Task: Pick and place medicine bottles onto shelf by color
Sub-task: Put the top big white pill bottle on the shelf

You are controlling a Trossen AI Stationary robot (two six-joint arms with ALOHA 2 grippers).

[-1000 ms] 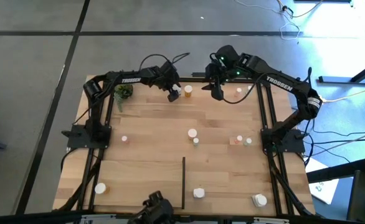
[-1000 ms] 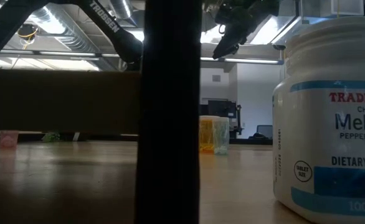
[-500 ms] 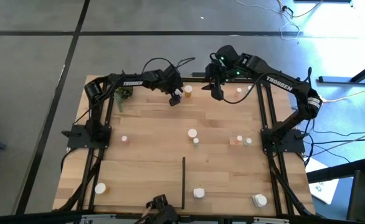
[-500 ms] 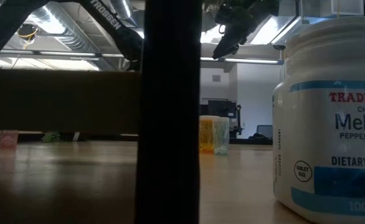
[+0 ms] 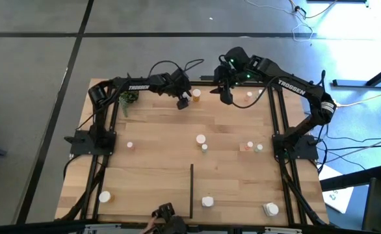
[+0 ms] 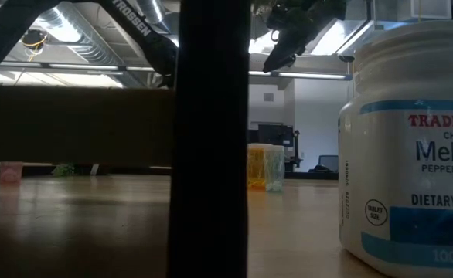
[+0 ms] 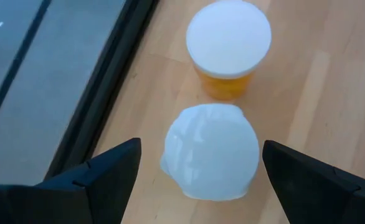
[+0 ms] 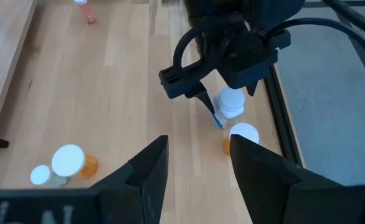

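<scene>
At the far edge of the light-wood table top, a white bottle (image 7: 210,158) stands upright beside an orange bottle with a white cap (image 7: 228,43). My left gripper (image 7: 201,177) is open, slanting down, with one finger on either side of the white bottle and a gap showing on both sides. The right wrist view shows this gripper (image 8: 210,106) beside the same white bottle (image 8: 230,102). My right gripper (image 5: 226,97) hangs higher, just right of the pair, open with nothing between its fingers (image 8: 148,171).
More small bottles stand about the board: two at far right (image 5: 249,95), two at centre (image 5: 201,142), two at right (image 5: 252,147), a pink one at left (image 5: 130,145), three near the front (image 5: 207,202). A potted plant (image 5: 128,97) sits far left; a black divider strip (image 5: 191,188) lies front centre.
My left gripper has shifted slightly toward the table's right edge, closer over the white bottle, and has rolled a little at the wrist. Its fingers have stayed open. The bottles and my right arm have kept still.
</scene>
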